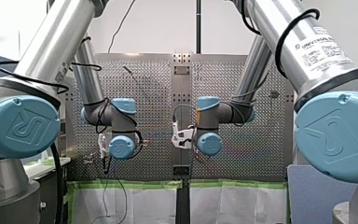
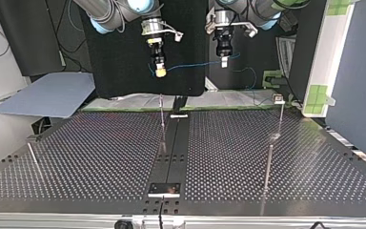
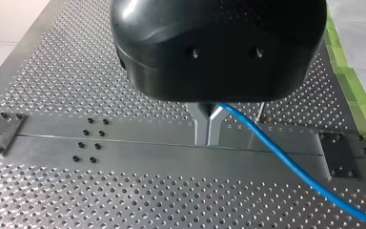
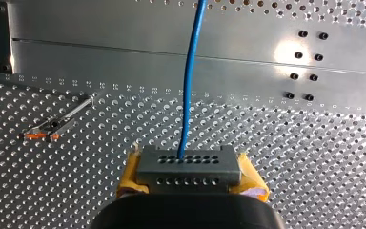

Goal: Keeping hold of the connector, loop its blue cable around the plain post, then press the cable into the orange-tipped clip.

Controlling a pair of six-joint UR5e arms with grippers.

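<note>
Both arms hung above the far edge of the perforated desk [image 2: 100, 152], w/ neither end effector touching it.

The right end effector [image 2: 160, 71], at the top view's left, was clamped on the connector [image 4: 188, 164]. In the right wrist view this grey block w/ rows of small holes sat squeezed btwn the yellow pads [image 4: 129, 172].

The blue cable [image 4: 189, 86] left the connector's face and ran straight ahead over the desk's ctr strip. In the top view it spanned the gap across to the left end effector [image 2: 224, 61], sagging a little, then dropped away behind the desk.

The left end effector's metal fingers [image 3: 201, 126] were narrow, tips together in a V. The cable came out from btwn them near their base, so they were closed round it, and it trailed off slack to one side.

A thin post [image 2: 162, 121] stood upright by the ctr strip, clear of the cable. The orange-tipped clip [image 4: 47, 129] stood on the desk well to one side of the connector, apart from the cable.
</note>
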